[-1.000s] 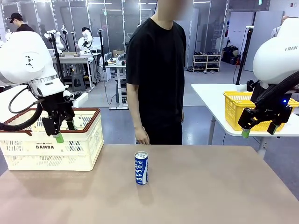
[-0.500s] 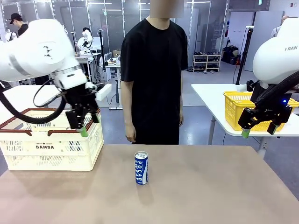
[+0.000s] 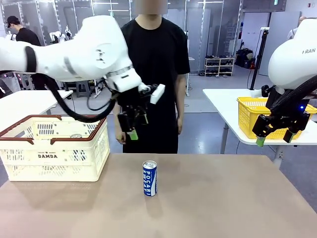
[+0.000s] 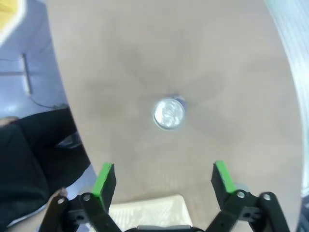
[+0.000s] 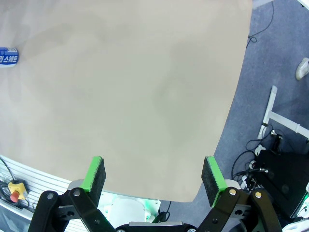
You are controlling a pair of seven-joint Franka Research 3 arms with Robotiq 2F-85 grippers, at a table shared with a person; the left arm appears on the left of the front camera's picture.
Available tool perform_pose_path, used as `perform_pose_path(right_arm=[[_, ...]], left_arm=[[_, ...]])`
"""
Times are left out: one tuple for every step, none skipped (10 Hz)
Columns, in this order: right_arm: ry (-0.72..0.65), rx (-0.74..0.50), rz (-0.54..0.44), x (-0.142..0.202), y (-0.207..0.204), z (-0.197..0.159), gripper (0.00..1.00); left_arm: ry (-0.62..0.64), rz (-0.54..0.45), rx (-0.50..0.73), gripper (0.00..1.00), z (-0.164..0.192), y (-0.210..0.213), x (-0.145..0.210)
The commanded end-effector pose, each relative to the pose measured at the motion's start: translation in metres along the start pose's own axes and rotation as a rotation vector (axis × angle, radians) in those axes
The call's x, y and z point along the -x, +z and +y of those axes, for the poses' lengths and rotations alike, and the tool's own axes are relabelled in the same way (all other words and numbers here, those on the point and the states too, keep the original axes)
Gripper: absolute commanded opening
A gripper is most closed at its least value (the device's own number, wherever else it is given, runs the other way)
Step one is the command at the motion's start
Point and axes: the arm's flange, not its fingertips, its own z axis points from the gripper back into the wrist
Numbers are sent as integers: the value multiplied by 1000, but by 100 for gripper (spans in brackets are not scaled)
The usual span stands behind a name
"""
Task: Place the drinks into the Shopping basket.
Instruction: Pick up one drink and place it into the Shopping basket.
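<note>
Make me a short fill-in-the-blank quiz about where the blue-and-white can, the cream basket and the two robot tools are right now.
The blue-and-white slim can stands ____ on the brown table.
The left tool hangs above that can, its jaws ____.
The cream lattice basket reads ____ on its side.
The right tool hangs beside the ____ mesh basket.

Missing words: upright; open; DAMDA; yellow

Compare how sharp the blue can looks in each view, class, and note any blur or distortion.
Front view: the can is crisp, lettering readable. Left wrist view: its silver top is soft and smeared. Right wrist view: cut off by the picture's edge, lettering still legible; the table edge bows.
</note>
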Motion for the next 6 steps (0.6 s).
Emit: perform_pose_path(right_arm=[[0,2,4,0,2,-2,100],[0,2,4,0,2,-2,100],[0,2,4,0,2,-2,100],[0,2,4,0,2,-2,100],[0,2,4,0,2,-2,100],[0,2,4,0,2,-2,100]], left_arm=[[27,71,41,100,24,-12,-14],[34,94,55,100,25,-17,-17],[50,112,57,100,25,-21,-17],[38,98,51,100,25,-23,-17],[25,77,35,100,21,-30,-14],[25,77,35,100,21,-30,-14]])
